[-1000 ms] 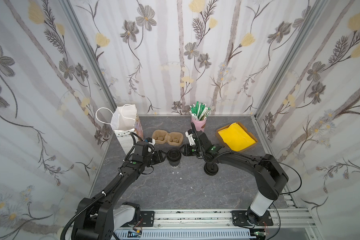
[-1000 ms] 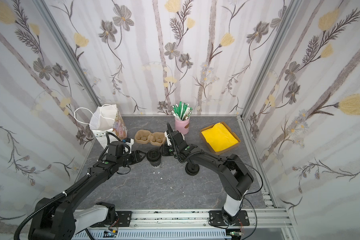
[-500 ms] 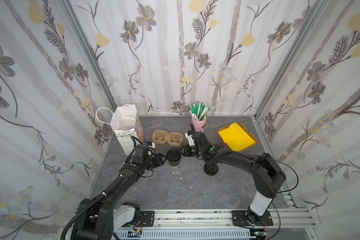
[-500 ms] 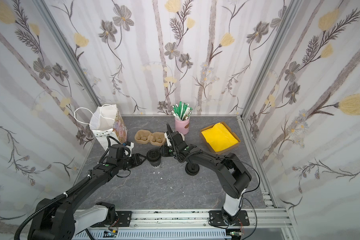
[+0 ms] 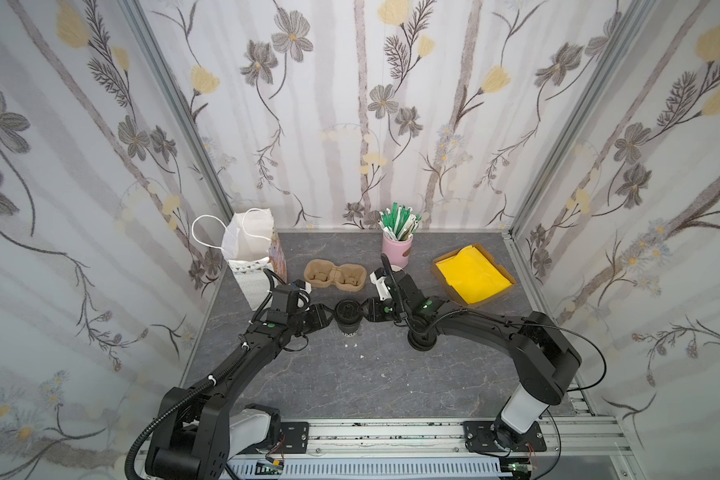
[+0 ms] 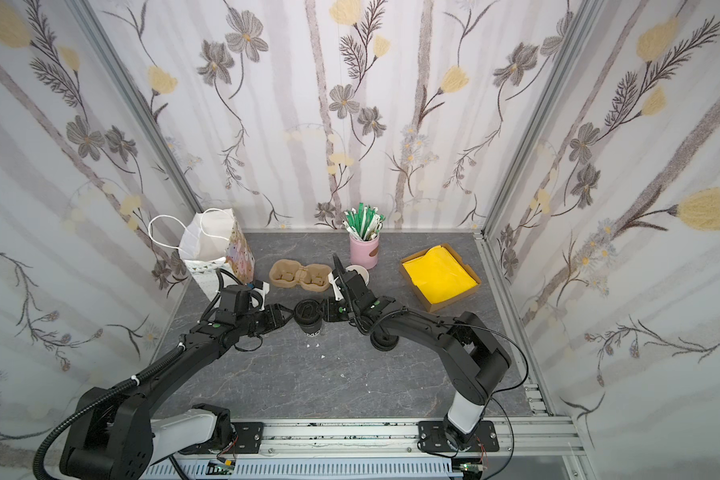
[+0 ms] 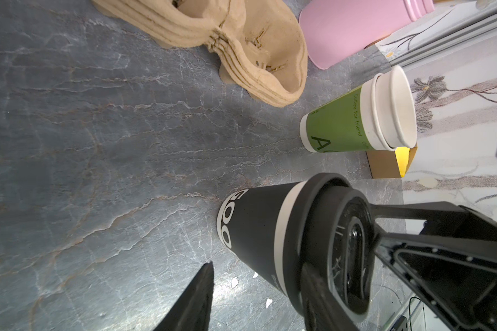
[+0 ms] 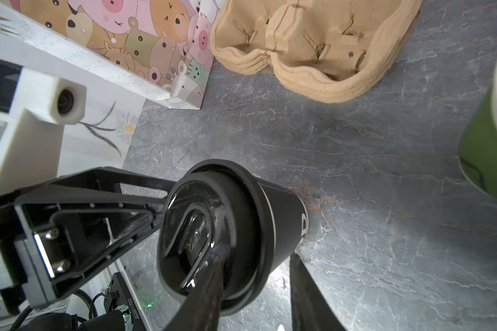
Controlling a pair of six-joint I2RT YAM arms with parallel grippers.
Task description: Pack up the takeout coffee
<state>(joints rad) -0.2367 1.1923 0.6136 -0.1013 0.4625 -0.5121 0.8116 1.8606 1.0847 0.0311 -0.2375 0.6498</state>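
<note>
Mid-table, upright takeout coffee (image 5: 348, 328), left gripper (image 5: 327, 319) and right gripper (image 5: 365, 314) touching its lid (image 5: 347, 310).

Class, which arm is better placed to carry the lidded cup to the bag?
Likely left. The left gripper and right gripper both meet the cup, but the bag stands beside the left arm.

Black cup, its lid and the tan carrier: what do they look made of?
Black cup: likely paper, matte printed wall with a cream band at the rim. Lid: probably plastic, moulded, slightly glossy. Carrier: moulded pulp, rough fibrous tan surface, torn-looking slits.
</note>
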